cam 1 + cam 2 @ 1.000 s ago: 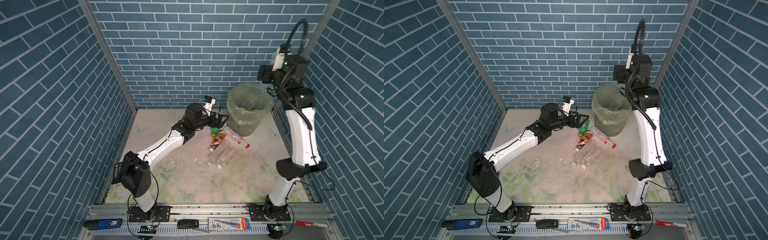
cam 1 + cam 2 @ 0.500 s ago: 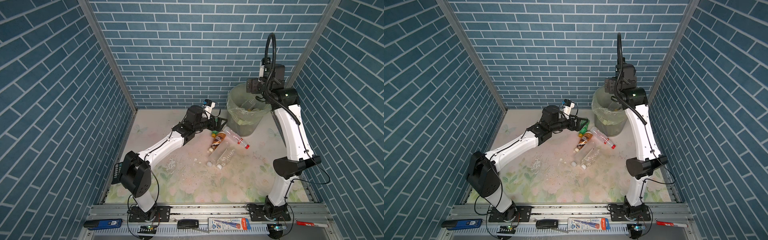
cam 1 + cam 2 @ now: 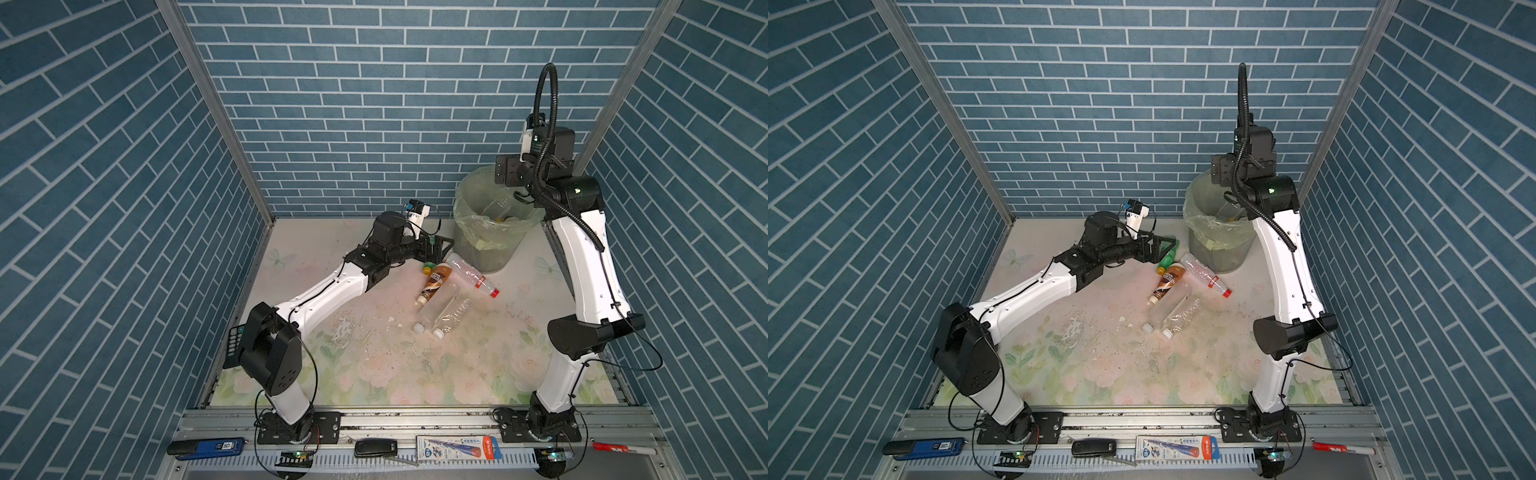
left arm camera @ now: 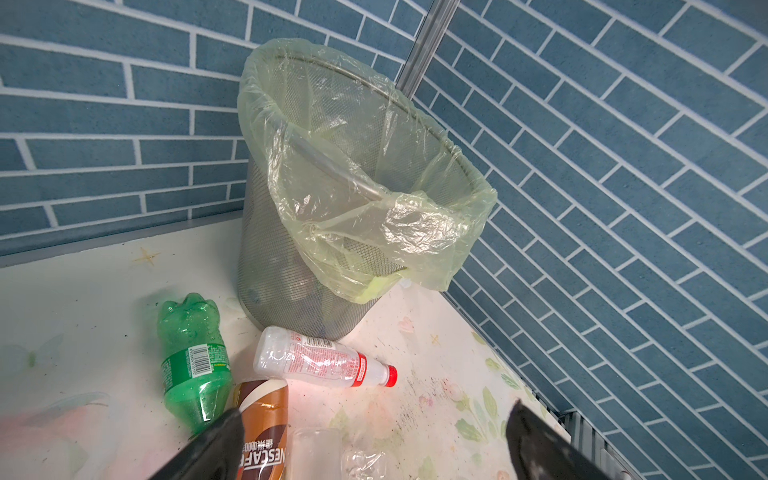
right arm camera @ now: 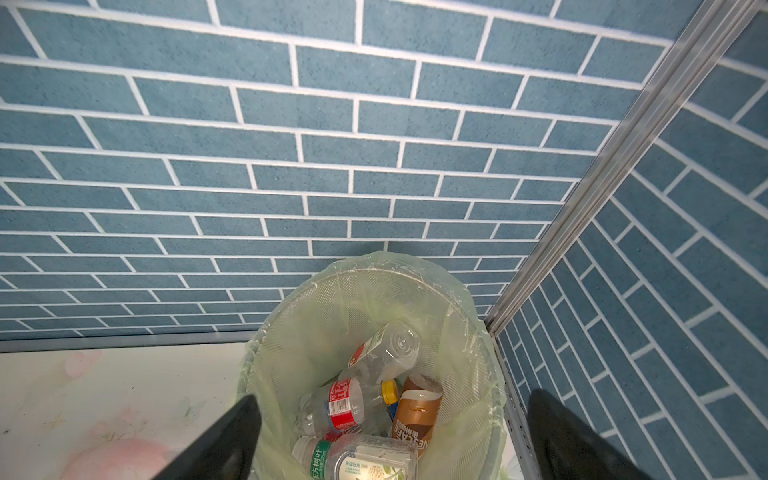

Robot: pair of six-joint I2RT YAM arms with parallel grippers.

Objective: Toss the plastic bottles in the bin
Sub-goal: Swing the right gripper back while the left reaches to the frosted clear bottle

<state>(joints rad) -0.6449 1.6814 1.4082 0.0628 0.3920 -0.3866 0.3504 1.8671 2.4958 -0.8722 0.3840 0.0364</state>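
Lined grey bin (image 3: 1219, 254) in far right corner, right gripper (image 3: 1222, 171) above its rim, left gripper (image 3: 1168, 245) high with jaws apart, green bottle (image 3: 1166, 260), brown bottle (image 3: 1168, 282), red-capped bottle (image 3: 1204, 276) and two clear bottles (image 3: 1178, 313) lying on floral mat (image 3: 1100, 374).

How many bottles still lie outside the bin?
5. Green bottle, brown bottle, red-capped clear bottle clustered beside the bin; two white-capped clear bottles side by side nearer the robot. The left arm may hide more.

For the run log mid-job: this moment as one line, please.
left pincer open, empty, high above table | right pincer open, empty, above bin | five bottles on table | more in bin
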